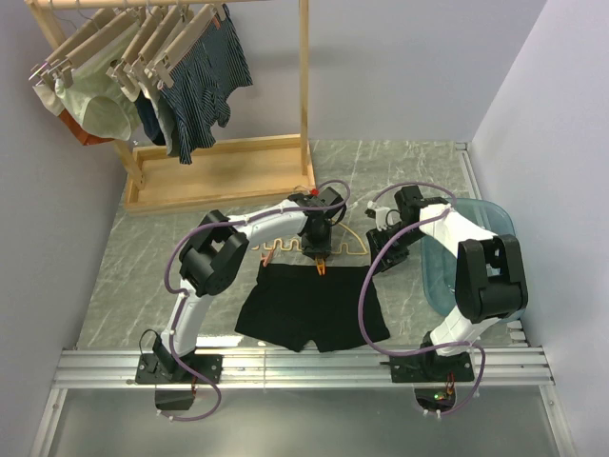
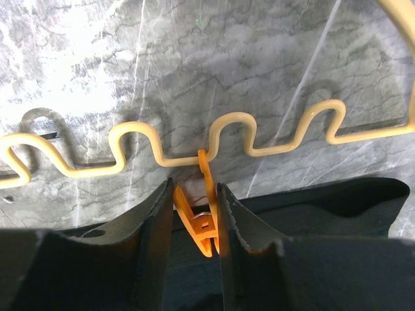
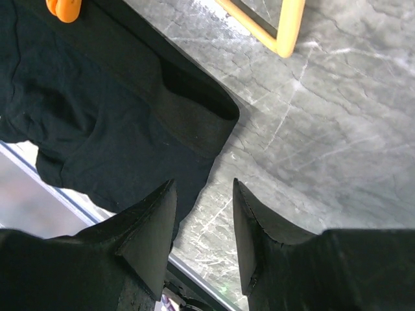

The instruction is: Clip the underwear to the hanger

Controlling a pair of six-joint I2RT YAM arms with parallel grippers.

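The black underwear (image 1: 314,309) lies flat on the marble table, waistband toward the far side. The yellow hanger (image 1: 354,249) lies just beyond the waistband, its wavy bar (image 2: 233,118) parallel to it. My left gripper (image 1: 319,251) points down over the waistband's middle, shut on an orange clip (image 2: 202,223) hanging from the wavy bar, the clip's tips over the black fabric (image 2: 324,201). A second orange clip (image 1: 269,257) sits to the left. My right gripper (image 3: 204,194) is open and empty, hovering by the underwear's right waistband corner (image 3: 194,110). The hanger's end (image 3: 285,32) shows beyond it.
A wooden rack (image 1: 219,171) at the back left holds beige clip hangers with striped shorts (image 1: 205,67) and pale green underwear (image 1: 100,105). A translucent blue bin (image 1: 481,238) stands at the right, behind my right arm. The table's metal front rail (image 1: 304,367) runs below the underwear.
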